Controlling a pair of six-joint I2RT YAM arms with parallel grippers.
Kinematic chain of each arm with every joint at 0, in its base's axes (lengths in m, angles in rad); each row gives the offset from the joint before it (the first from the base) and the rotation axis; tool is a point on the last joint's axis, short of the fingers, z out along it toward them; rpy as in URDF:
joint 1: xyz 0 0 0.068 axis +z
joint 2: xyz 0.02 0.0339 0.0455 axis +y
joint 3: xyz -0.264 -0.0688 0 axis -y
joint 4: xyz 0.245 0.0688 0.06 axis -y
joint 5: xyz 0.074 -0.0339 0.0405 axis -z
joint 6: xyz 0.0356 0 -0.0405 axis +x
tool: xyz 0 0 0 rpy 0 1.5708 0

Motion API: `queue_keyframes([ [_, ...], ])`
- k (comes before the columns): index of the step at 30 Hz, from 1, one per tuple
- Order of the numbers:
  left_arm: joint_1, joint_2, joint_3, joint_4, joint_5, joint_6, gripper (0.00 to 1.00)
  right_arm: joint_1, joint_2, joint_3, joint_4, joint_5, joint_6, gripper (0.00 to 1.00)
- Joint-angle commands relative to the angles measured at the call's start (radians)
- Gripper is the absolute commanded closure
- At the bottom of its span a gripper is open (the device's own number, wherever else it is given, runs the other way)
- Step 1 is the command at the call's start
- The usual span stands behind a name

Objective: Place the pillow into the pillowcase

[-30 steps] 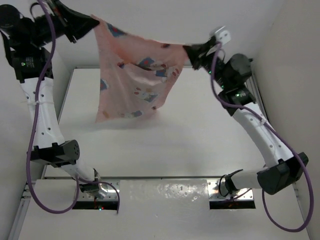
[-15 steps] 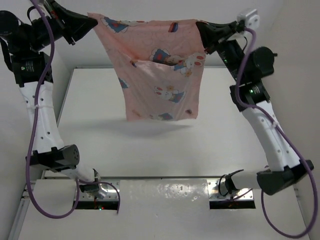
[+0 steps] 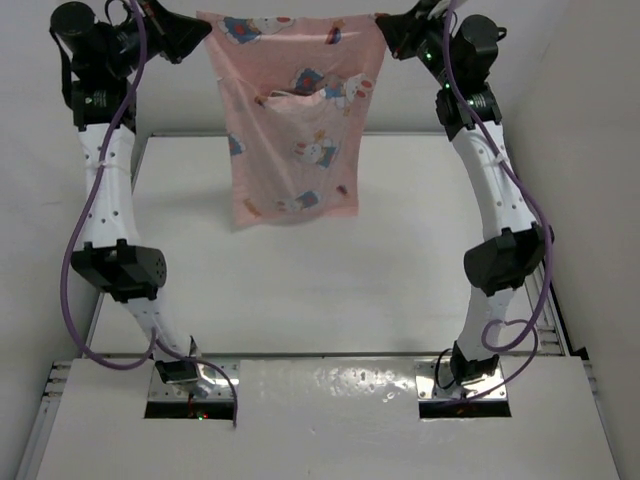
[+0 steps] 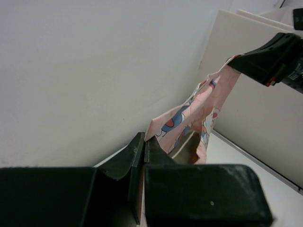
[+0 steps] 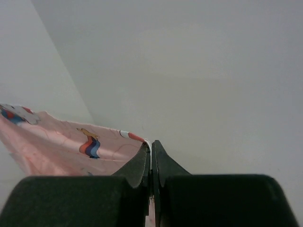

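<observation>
Pillowcase (image 3: pixel 295 130) hangs at 12 o'clock, its corners pinched by left gripper (image 3: pixel 203 27) and right gripper (image 3: pixel 380 21). Either thin pinch could slip and drop it.

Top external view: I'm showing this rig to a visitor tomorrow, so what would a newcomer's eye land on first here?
The pillowcase, pink with cartoon figures, hangs like a banner above the far part of the white table. The left claw pinches one top corner and the right claw the other, with both arms reared up tall.
</observation>
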State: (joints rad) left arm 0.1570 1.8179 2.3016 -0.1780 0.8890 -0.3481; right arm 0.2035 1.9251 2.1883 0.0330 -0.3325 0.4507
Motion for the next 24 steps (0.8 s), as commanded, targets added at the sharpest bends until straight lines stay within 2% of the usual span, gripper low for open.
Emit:
queue_keyframes([
  [1, -0.039, 0.059, 0.131, 0.124, -0.124, -0.028, 1.0, -0.033, 0.017, 0.125, 0.175, 0.069, 0.082, 1.0],
  [5, -0.096, 0.063, 0.148, 0.238, -0.15, 0.02, 1.0, -0.01, -0.012, 0.064, 0.223, 0.059, 0.022, 1.0],
  [7, -0.102, 0.058, 0.145, 0.218, -0.093, 0.023, 1.0, 0.0, -0.09, -0.008, 0.228, 0.008, -0.042, 1.0],
  [8, -0.1, 0.048, 0.13, 0.197, -0.056, 0.044, 1.0, 0.014, -0.13, -0.066, 0.228, -0.088, -0.07, 1.0],
  [9, -0.1, 0.035, 0.099, 0.18, -0.015, 0.073, 1.0, 0.026, -0.182, -0.237, 0.241, -0.146, -0.14, 1.0],
  [10, -0.096, -0.023, -0.012, 0.094, 0.067, 0.108, 1.0, 0.046, -0.309, -0.337, 0.243, -0.189, -0.188, 1.0],
  [11, -0.091, -0.064, -0.081, 0.054, 0.106, 0.211, 1.0, 0.066, -0.383, -0.455, 0.236, -0.215, -0.249, 1.0],
  [12, -0.085, -0.101, -0.164, 0.013, 0.138, 0.283, 1.0, 0.121, -0.45, -0.684, 0.213, -0.224, -0.359, 1.0],
  [13, -0.071, -0.185, -0.323, -0.042, 0.165, 0.34, 1.0, 0.147, -0.566, -0.785, 0.202, -0.223, -0.394, 1.0],
  [14, -0.063, -0.224, -0.391, -0.184, 0.195, 0.542, 1.0, 0.198, -0.619, -0.964, 0.174, -0.22, -0.415, 1.0],
  [15, -0.044, -0.256, -0.451, -0.272, 0.205, 0.648, 1.0, 0.224, -0.661, -1.04, 0.156, -0.215, -0.437, 1.0],
  [16, -0.036, -0.302, -0.538, -0.49, 0.215, 0.749, 1.0, 0.246, -0.732, -1.1, 0.13, -0.206, -0.435, 1.0],
  [17, -0.028, -0.316, -0.566, -0.626, 0.211, 1.01, 1.0, 0.295, -0.764, -1.212, 0.076, -0.197, -0.437, 1.0],
  [18, -0.013, -0.334, -0.611, -0.75, 0.2, 1.154, 1.0, 0.318, -0.791, -1.26, 0.055, -0.172, -0.42, 1.0],
  [19, -0.01, -0.339, -0.635, -1.008, 0.162, 1.442, 1.0, 0.359, -0.843, -1.301, 0.032, -0.163, -0.409, 1.0],
  [20, -0.004, -0.345, -0.66, -1.129, 0.136, 1.566, 1.0, 0.378, -0.868, -1.384, -0.014, -0.151, -0.385, 1.0],
  [22, 0.004, -0.405, -0.831, -1.143, 0.0, 1.54, 1.0, 0.418, -0.911, -1.456, -0.074, -0.096, -0.374, 1.0],
  [24, 0.0, -0.494, -1.012, -1.143, -0.092, 1.619, 1.0, 0.48, -0.959, -1.548, -0.142, -0.063, -0.34, 1.0],
])
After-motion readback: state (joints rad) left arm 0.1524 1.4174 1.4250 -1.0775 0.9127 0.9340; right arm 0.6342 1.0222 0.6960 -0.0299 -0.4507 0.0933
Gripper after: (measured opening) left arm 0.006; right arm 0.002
